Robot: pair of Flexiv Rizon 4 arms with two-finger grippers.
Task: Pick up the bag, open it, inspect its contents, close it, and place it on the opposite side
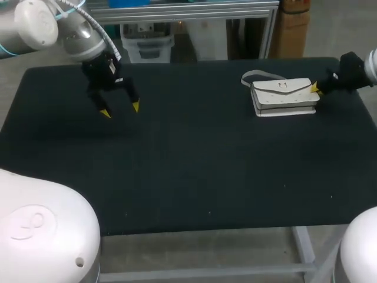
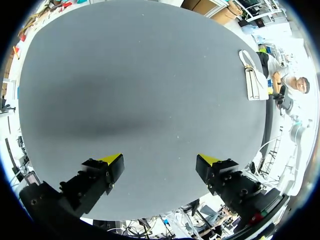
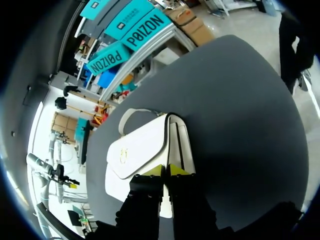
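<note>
A white flap bag [image 1: 284,94] lies flat on the black table [image 1: 188,165] at the far right, its strap [image 1: 254,75] curled behind it. My right gripper [image 1: 316,88] comes in low from the right, at the bag's right end. In the right wrist view the bag [image 3: 142,150] lies straight ahead, and the right gripper [image 3: 167,170] is shut with a thin white edge of the bag's end pinched between its fingers. My left gripper [image 1: 120,109] hangs open above the far left of the table, holding nothing. In the left wrist view the bag [image 2: 254,82] lies far ahead of the open left gripper [image 2: 160,162].
The black table top [image 2: 140,90] bears nothing but the bag. Its far edge runs just behind the bag, and its right edge lies close under my right arm [image 1: 353,71].
</note>
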